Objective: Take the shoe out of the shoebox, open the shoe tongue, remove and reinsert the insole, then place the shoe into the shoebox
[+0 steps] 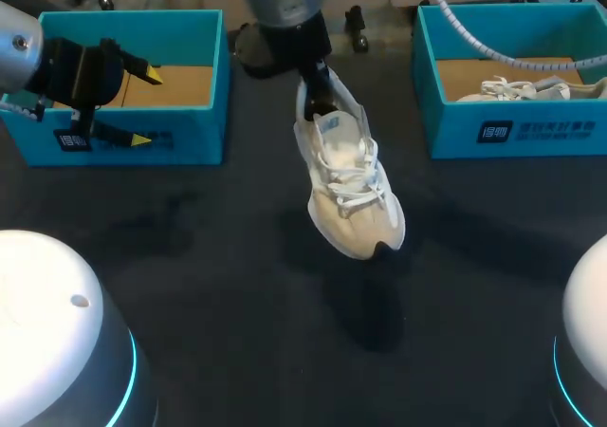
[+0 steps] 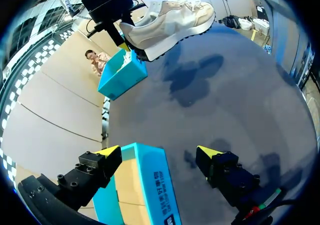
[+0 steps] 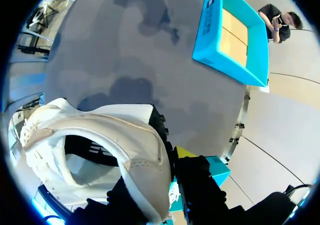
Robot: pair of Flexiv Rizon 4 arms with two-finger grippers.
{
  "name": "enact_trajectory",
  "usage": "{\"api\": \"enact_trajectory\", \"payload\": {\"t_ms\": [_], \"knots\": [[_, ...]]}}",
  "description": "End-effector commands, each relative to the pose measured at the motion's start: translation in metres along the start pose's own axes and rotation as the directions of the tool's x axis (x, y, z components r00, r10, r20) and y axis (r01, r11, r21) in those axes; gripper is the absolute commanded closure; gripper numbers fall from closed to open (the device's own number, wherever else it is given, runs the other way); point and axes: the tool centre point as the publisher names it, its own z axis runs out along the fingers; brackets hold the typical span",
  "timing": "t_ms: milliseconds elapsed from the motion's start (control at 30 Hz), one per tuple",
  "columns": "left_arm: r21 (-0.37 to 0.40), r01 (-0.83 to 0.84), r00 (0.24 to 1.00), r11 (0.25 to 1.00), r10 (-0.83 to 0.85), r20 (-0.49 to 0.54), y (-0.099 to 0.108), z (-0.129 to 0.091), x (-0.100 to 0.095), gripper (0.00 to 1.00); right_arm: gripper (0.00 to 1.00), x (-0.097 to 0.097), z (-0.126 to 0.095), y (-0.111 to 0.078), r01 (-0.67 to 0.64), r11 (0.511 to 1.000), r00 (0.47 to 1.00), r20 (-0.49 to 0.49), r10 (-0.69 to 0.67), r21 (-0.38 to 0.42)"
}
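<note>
A white and beige sneaker [image 1: 349, 182] hangs in the air over the middle of the dark table, toe pointing toward the front edge. My right gripper [image 1: 318, 90] is shut on its heel collar. In the right wrist view the shoe's opening [image 3: 100, 140] fills the space by that gripper [image 3: 160, 170]. My left gripper [image 1: 144, 107] is open over the front wall of the left blue shoebox [image 1: 142, 28]. In the left wrist view its fingers [image 2: 157, 152] straddle that box wall [image 2: 150, 185], with the lifted sneaker [image 2: 172, 20] far ahead.
A second blue shoebox [image 1: 512, 128] stands at the back right and holds another white shoe [image 1: 531, 87]. The left shoebox [image 3: 204, 37] shows a bare cardboard floor. Two white arm bases [image 1: 47, 332] [image 1: 588, 332] fill the front corners.
</note>
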Motion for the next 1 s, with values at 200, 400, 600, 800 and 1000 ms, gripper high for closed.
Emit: {"api": "enact_trajectory", "payload": {"t_ms": [200,400,600,800,1000], "knots": [[-0.003,0.000,1.000,1.000,0.000,0.000,-0.001,-0.001,0.001,0.00,1.00,0.001,-0.001,-0.002,0.001,1.000,1.000,0.002,-0.001,-0.003],[-0.003,0.000,1.000,1.000,0.000,0.000,-0.001,-0.001,0.001,0.00,1.00,-0.006,0.005,-0.014,0.005,1.000,1.000,0.022,-0.004,-0.030],[-0.003,0.000,1.000,1.000,0.000,0.000,-0.001,-0.001,0.001,0.00,1.00,-0.012,0.011,-0.042,0.022,0.999,1.000,0.002,-0.022,-0.040],[-0.003,0.000,1.000,1.000,0.000,0.000,-0.001,-0.001,0.001,0.00,1.00,-0.017,0.021,-0.071,0.053,0.998,0.998,-0.041,-0.055,-0.045],[-0.003,0.000,1.000,1.000,0.000,0.000,-0.001,-0.001,0.001,0.00,1.00,-0.023,0.029,-0.102,0.065,0.997,0.996,-0.062,-0.068,-0.045]]}}
